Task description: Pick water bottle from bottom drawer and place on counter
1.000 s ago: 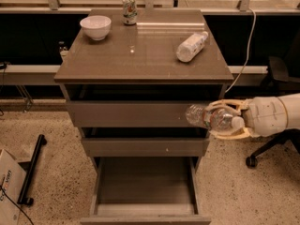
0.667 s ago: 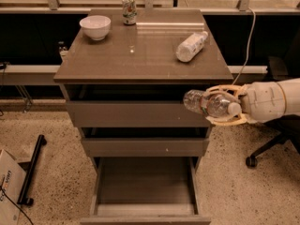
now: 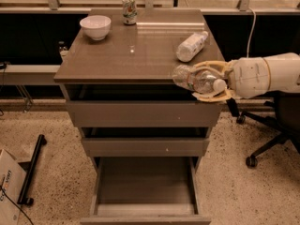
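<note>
My gripper [image 3: 206, 81] comes in from the right on a white arm and is shut on the water bottle [image 3: 190, 78], a small clear ribbed bottle held on its side. The bottle hangs at the front right edge of the counter [image 3: 117, 60], about level with its top. The bottom drawer [image 3: 145, 189] stands pulled open below, and nothing shows inside it.
On the counter stand a white bowl [image 3: 95, 26] at the back left, a printed can [image 3: 128, 9] at the back middle and a larger white bottle [image 3: 191, 46] lying at the right. An office chair base [image 3: 262, 144] is on the floor at the right. A cardboard box [image 3: 8, 189] is at the lower left.
My gripper has lifted the water bottle from beside the top drawer up to the counter's front right edge.
</note>
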`<act>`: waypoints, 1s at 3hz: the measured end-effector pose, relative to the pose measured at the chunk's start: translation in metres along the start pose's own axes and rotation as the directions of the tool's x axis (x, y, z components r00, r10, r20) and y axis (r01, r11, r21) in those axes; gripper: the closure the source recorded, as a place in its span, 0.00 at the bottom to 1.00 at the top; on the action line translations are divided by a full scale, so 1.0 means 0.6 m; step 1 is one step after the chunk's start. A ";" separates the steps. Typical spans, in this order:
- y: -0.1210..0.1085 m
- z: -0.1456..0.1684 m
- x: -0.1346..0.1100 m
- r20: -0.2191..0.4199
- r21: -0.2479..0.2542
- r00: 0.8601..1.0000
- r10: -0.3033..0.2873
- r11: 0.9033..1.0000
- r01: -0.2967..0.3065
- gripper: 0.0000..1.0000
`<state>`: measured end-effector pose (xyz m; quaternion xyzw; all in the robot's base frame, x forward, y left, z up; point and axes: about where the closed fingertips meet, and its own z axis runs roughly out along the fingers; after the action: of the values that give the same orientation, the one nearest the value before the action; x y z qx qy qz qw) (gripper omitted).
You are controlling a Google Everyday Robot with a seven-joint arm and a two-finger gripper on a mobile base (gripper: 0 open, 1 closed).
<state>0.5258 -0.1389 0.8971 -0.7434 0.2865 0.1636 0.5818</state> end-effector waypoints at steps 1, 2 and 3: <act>-0.044 0.028 0.019 -0.003 0.016 0.999 -0.052 0.999 0.052 1.00; -0.091 0.066 0.070 0.011 0.037 0.998 -0.057 0.998 0.057 1.00; -0.114 0.091 0.105 0.021 0.038 0.999 -0.045 0.998 0.044 1.00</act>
<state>0.6221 -0.0907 0.8988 -0.7367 0.2667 0.1533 0.6023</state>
